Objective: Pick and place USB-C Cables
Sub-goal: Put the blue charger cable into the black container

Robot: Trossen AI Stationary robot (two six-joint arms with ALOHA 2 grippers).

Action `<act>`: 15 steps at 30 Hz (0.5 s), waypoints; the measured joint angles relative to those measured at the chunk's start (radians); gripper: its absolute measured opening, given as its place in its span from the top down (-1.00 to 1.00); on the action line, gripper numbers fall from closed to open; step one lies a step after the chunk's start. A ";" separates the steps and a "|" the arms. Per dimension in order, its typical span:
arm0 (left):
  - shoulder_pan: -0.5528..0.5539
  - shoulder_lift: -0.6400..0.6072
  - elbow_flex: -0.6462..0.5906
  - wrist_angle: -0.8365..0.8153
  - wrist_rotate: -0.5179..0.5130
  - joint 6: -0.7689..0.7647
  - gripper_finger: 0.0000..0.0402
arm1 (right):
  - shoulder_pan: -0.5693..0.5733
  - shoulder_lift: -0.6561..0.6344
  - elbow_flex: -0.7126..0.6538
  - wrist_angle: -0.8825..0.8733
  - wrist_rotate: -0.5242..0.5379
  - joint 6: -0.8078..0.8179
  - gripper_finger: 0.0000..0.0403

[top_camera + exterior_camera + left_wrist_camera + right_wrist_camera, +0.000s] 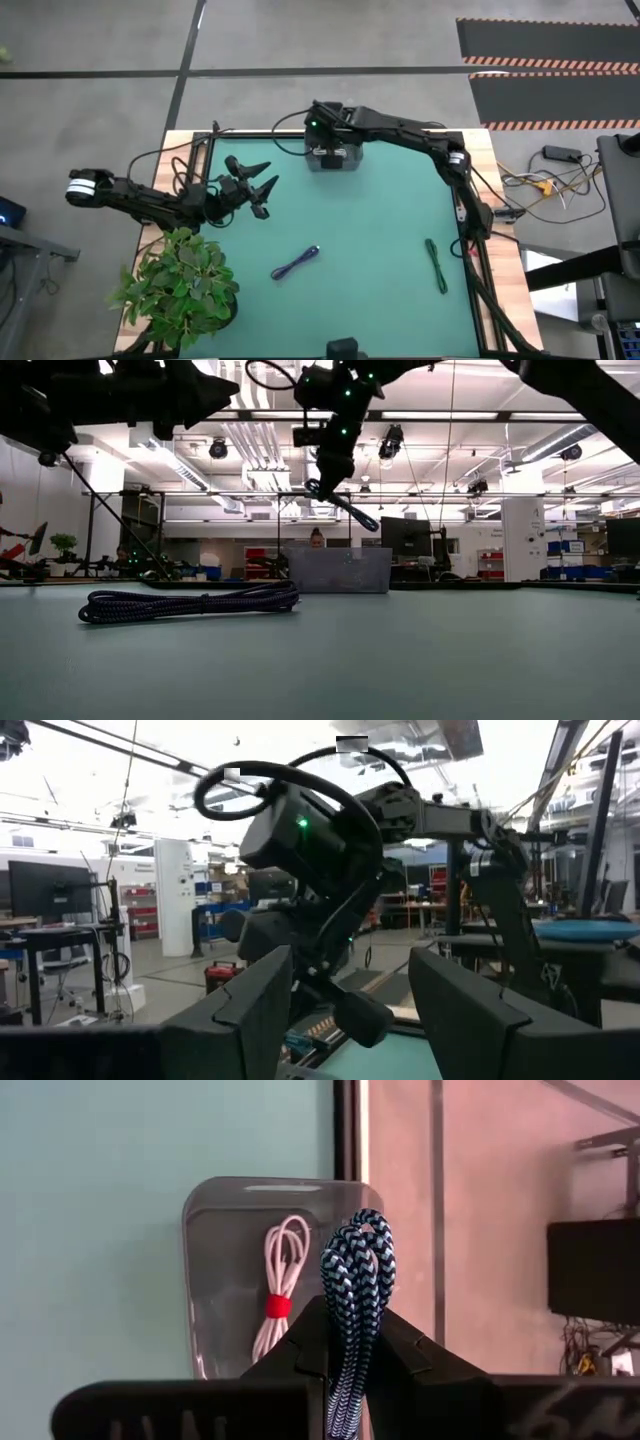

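the teal-green mat-covered table (380, 250) carries a leafy green potted plant (180, 285) at its near left corner. the right arm reaches across the far edge and holds the right gripper (355, 1342) above the grey rectangular plastic tray (333, 157), which stands at the far middle of the table. the left arm lies along the left side, with the left gripper (262, 181) raised over the mat, fingers spread wide and holding nothing.

the right gripper's fingers are clamped on the braided blue-and-black usb-c cable bundle (357, 1270); in the low view the bundle (345, 505) hangs in the air above the tray (340, 570), not touching it. the white usb-c cable bundle with a red tie (279, 1290) lies inside the tray (215, 1260).

2 bundles lie on the mat: the purple braided usb-c cable bundle (296, 262) near the middle front, and the dark green usb-c cable bundle (436, 265) toward the right edge, well apart from each other and from the tray.
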 joint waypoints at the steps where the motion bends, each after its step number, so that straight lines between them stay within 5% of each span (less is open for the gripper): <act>1: 0.000 0.000 0.000 0.000 0.000 0.000 0.07 | -0.003 0.009 0.000 -0.001 -0.002 -0.007 0.89; 15: 0.000 0.007 -0.002 -0.026 -0.020 0.001 0.07 | -0.022 0.118 -0.003 0.051 0.004 -0.015 0.89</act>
